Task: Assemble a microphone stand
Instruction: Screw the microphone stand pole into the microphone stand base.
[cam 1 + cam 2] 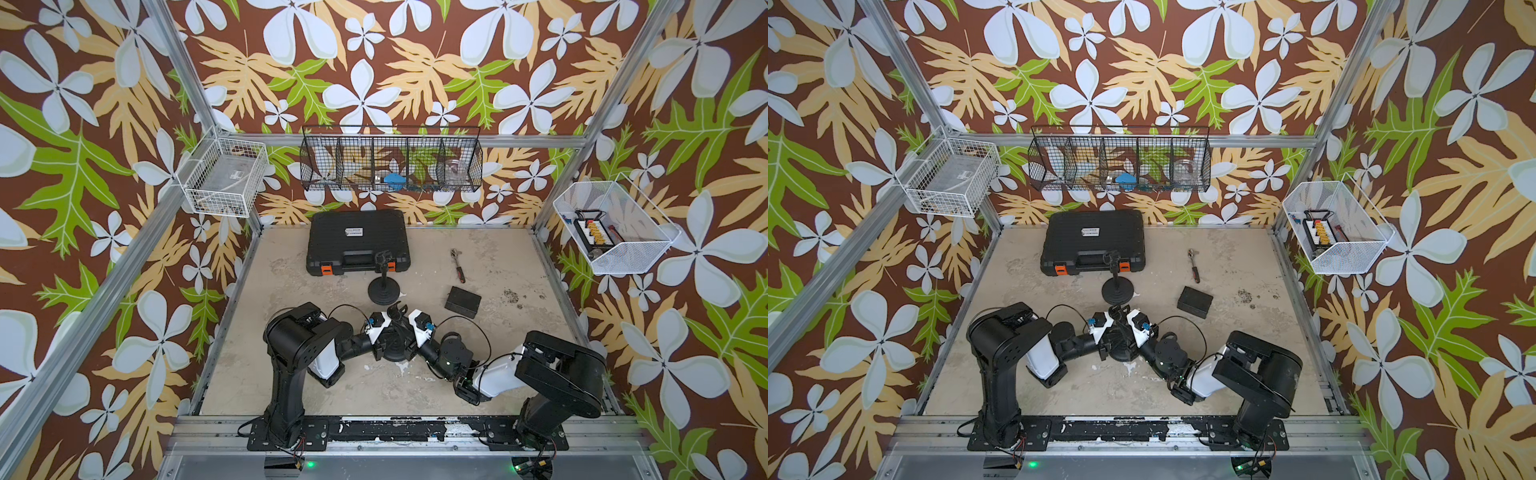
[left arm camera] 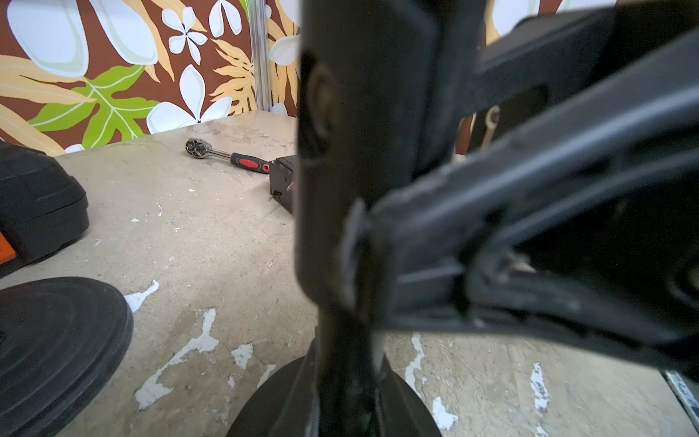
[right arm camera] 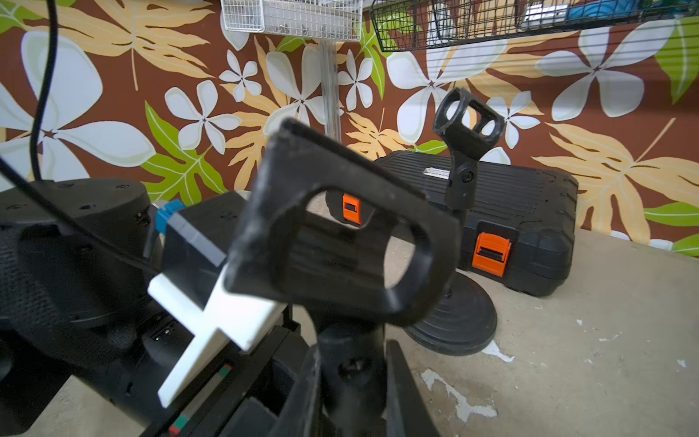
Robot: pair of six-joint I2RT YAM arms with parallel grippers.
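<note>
Both top views: two black round-base microphone stands, both upright, long axis vertical. The near stand [image 1: 395, 334] [image 1: 1121, 332] sits between the left gripper [image 1: 385, 338] [image 1: 1106, 336] and right gripper [image 1: 405, 338] [image 1: 1133, 336]. The far stand [image 1: 384, 286] is on its own by the one black plastic tool case [image 1: 357, 239]. There's also one red-handled ratchet [image 1: 458, 266] and one small black box [image 1: 462, 301].

Left wrist: the pole [image 2: 340, 378] runs dead centre. The left fingers are closed on the pole.

Right wrist: the fingers [image 3: 312, 378] are slightly apart, flanking the neck of the ring-shaped clip [image 3: 340, 246], which points up.
</note>
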